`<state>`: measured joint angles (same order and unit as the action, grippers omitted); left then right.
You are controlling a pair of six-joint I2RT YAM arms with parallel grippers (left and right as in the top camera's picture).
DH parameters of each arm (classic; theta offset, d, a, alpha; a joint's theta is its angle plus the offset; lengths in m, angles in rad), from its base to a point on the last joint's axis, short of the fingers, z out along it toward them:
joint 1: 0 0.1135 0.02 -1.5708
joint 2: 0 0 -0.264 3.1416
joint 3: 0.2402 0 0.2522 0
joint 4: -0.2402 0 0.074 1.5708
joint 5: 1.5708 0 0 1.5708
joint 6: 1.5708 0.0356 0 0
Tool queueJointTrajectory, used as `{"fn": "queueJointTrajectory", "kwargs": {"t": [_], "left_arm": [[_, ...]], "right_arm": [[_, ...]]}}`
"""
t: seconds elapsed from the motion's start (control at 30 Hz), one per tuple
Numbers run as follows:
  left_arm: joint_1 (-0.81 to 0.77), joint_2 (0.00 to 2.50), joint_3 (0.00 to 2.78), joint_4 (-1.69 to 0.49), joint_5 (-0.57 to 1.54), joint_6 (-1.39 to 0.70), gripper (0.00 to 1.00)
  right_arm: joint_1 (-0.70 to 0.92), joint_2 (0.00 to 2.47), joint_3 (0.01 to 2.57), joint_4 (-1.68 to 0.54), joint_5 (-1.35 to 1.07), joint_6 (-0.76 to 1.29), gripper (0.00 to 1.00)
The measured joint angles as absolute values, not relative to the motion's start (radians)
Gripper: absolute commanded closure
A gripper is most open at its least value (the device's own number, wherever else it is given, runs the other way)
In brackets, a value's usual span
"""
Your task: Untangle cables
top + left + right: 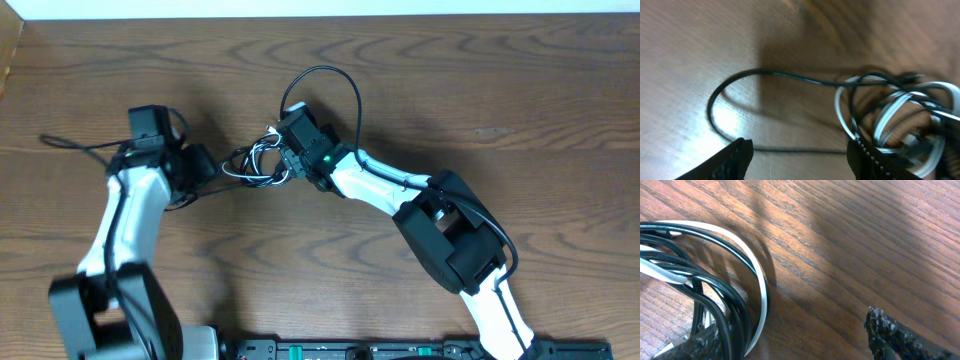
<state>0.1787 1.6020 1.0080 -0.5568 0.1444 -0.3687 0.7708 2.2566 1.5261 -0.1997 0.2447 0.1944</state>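
The cables (255,165) lie as a tangled bundle of black and white loops on the wooden table, between my two grippers. My left gripper (208,165) is just left of the bundle and stands partly open (800,160). A black strand (800,149) runs across the table between its fingers, and its right finger (865,160) is beside the bundle (890,115). One black loop (712,107) bulges away from the tangle. My right gripper (285,160) is at the bundle's right side, open (795,340). Its left finger (702,345) sits among the black strands (715,305), and a white cable (763,292) curves around them.
A thicker black wire (340,80) arches over the right wrist. A thin black line (70,145) trails left from the left arm toward the table's edge. A black rail (400,350) runs along the near edge. Bare wood (850,245) lies right of the bundle.
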Motion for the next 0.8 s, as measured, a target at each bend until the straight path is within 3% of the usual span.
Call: {"fn": "queueJointTrajectory", "kwargs": {"t": [0.23, 0.8], "left_arm": [[0.14, 1.723, 1.008, -0.476, 0.12, -0.345, 0.35], [0.112, 1.741, 1.008, -0.408, 0.12, -0.313, 0.35]], "right_arm": [[0.77, 2.257, 1.526, -0.199, 0.244, 0.194, 0.22], [0.77, 2.257, 1.526, -0.199, 0.245, 0.194, 0.21]]}}
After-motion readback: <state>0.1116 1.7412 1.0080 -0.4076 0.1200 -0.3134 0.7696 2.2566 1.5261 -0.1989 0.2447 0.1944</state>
